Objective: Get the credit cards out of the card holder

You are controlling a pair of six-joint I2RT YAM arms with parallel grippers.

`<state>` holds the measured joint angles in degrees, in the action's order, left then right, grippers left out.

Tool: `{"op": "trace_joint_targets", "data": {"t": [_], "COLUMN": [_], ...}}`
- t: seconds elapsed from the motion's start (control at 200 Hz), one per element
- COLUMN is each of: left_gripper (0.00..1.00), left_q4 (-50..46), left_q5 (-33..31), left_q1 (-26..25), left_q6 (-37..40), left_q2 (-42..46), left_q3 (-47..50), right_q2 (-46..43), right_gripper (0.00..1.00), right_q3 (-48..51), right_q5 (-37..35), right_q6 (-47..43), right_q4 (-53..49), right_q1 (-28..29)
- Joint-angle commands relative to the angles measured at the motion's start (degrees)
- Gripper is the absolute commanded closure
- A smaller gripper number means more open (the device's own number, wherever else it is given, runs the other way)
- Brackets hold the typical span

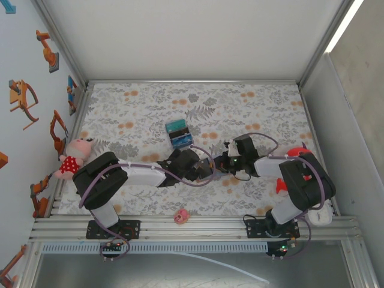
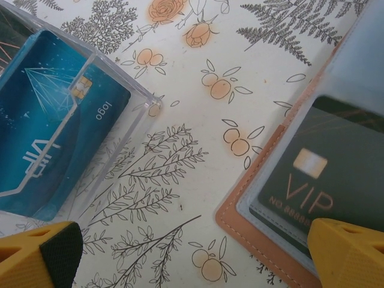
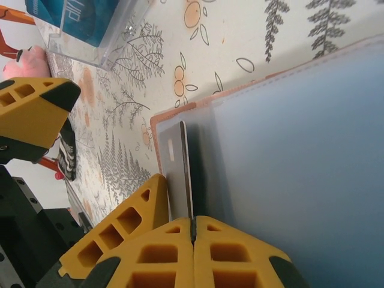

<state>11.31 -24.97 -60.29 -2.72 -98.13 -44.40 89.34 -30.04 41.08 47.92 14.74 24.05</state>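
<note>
Plastic this thin looks light, stiff and slick, so I'd judge the narrow exposed end is the only place to take hold of it, with a pull straight along the pocket so it doesn't bend or jam.

At the lower middle of the right wrist view, the right gripper point(image 3: 193, 231) has its yellow jaws clenched on exactly that end. The credit card point(image 3: 174, 171) stands edge-on there, part way out of the card holder point(image 3: 180, 117). The holder's tan stitched rim frames a pale blue-grey pocket point(image 3: 288, 150) that takes up the right of that frame. The soft sleeve may drag on the card.

In the left wrist view, a dark VIP card point(image 2: 327, 174) with gold lettering and a chip lies under the translucent pocket at right. I cannot tell whether it is the pinched one. A teal card point(image 2: 54, 132) lies in a clear tray point(image 2: 141, 111) at upper left, well apart across the flowered worktop point(image 2: 198, 150). The left gripper point(image 2: 192, 257) hangs released, jaws wide at the bottom corners, grasping nothing.
</note>
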Motion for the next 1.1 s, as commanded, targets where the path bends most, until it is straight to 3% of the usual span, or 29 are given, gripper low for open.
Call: {"op": "trace_joint_targets", "data": {"t": [0.0,0.421,0.776,1.097], "left_gripper": [0.03,0.03,0.03,0.03], "left_q4": [-3.7,-3.8,-2.8,-0.7], "left_q5": [-1.0,-1.5,0.1,3.4], "left_q1": [-0.3,-0.3,-0.7,-0.8], "left_q6": [0.2,0.4,2.2,2.1], "left_q2": [-1.0,0.2,4.7,-1.2], "left_q3": [0.5,0.5,-2.7,-5.2], "right_q2": [-2.6,-5.8,-5.3,-5.4], "right_gripper": [1.00,1.00,1.00,1.00], "right_q3": [-0.4,-1.9,-1.2,-0.7], "right_q5": [-2.4,-5.6,-4.8,-4.4], "right_q6": [-2.3,-5.3,-4.1,-3.8], "right_q4": [-3.5,-10.6,-8.3,-7.8], "right_q1": [-0.8,-1.1,-1.2,-1.2]}}
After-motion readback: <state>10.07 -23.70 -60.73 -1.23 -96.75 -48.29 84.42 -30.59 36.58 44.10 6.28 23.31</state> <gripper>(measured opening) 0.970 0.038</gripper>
